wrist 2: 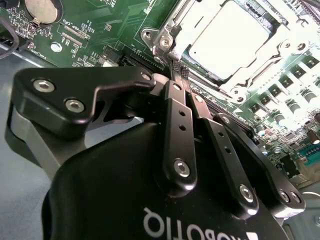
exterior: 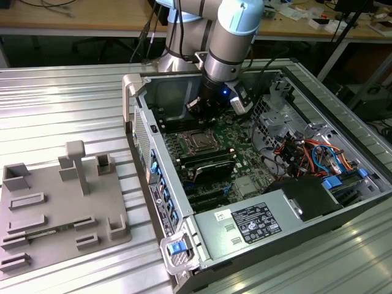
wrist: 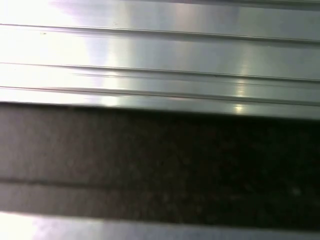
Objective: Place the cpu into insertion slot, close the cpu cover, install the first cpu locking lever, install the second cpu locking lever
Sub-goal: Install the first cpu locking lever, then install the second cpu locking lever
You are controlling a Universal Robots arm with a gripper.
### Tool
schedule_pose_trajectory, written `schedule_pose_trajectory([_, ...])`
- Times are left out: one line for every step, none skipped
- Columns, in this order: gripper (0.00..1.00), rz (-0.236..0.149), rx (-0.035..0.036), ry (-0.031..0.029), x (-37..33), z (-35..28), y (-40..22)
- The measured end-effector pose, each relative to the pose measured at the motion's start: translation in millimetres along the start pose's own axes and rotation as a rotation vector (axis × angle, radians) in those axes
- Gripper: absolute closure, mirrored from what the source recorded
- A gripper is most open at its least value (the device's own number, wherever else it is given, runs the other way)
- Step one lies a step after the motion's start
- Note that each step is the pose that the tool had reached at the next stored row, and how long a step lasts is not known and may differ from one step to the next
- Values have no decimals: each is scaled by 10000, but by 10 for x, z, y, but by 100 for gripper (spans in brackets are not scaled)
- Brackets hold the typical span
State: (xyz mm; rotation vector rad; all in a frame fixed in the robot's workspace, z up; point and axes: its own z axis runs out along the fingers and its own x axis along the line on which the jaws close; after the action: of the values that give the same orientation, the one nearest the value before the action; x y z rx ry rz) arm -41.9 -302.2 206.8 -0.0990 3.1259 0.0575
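The cpu (wrist 2: 227, 37) already lay in the insertion slot (wrist 2: 272, 22), its smooth pale metal top glaring, with the thin silver cpu cover (wrist 2: 250, 82) apparently down around it. The gripper (wrist 2: 176, 70) hung at the socket's corner, jaws together, seemingly pinched on a thin wire locking lever (wrist 2: 172, 59); seating it would call for a firm, steady press

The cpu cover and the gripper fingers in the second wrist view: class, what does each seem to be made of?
The cpu cover: apparently bare metal with a polished finish, since it gleams silver.
The gripper fingers: probably coated or anodised metal, matte black with silver screw heads.
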Motion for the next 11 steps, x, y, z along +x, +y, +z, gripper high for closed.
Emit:
schedule_pose_trajectory([89, 0, 2, 2, 0, -1, -1])
schedule_pose_trajectory([89, 1, 2, 1, 1, -1, -2])
schedule_pose_trajectory([89, 1, 3, 2, 1, -1, -2])
schedule_pose_trajectory([89, 0, 2, 2, 1, -1, -2])
schedule_pose_trajectory([89, 0, 2, 1, 0, -1, -2])
schedule_pose_trajectory([89, 1, 1, 1, 1, -1, -2])
schedule_pose_trajectory([89, 0, 2, 2, 1, -1, -3])
schedule_pose_trajectory([89, 0, 2, 2, 1, -1, -3])
schedule_pose_trajectory([89, 1, 2, 2, 1, -1, -3])
schedule_pose_trajectory([89, 1, 2, 2, 1, -1, -3])
schedule_pose_trajectory([89, 0, 2, 1, 1, -1, -3])
